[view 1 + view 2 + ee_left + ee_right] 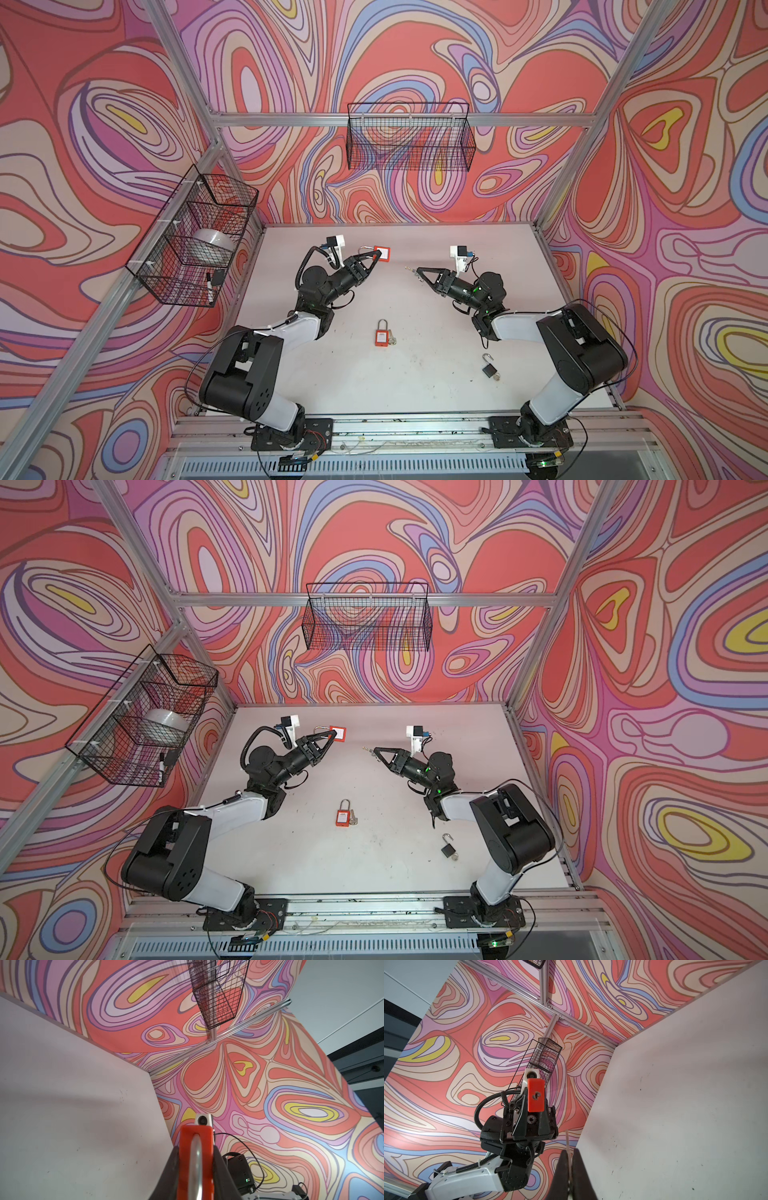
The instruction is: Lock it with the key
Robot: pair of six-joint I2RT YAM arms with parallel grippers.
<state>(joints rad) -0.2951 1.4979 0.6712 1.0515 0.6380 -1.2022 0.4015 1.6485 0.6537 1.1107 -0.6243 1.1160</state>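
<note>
- Left gripper (375,258): narrow, clamped on body of red padlock (382,253), raised above far half of table (498,257). Keyhole (536,1095) facing opposite arm, plain in right wrist view.
- Right gripper (417,271): fully closed on key (410,270), blade jutting ahead toward the lock, apart from it.
- Progress, as judged: both items lifted and roughly facing. Left to do: align, insert, turn. Shackle state not discernible.
- Room: clear air between key tip and lock, nothing in the gap. Back wall (415,199) well behind both grippers, so ample margin rearward and toward the bases.
- Below, well clear of the gap: spare red padlock (381,334) with loose key (393,341) just beside; black padlock (489,369) near right arm, shackle seemingly open.
</note>
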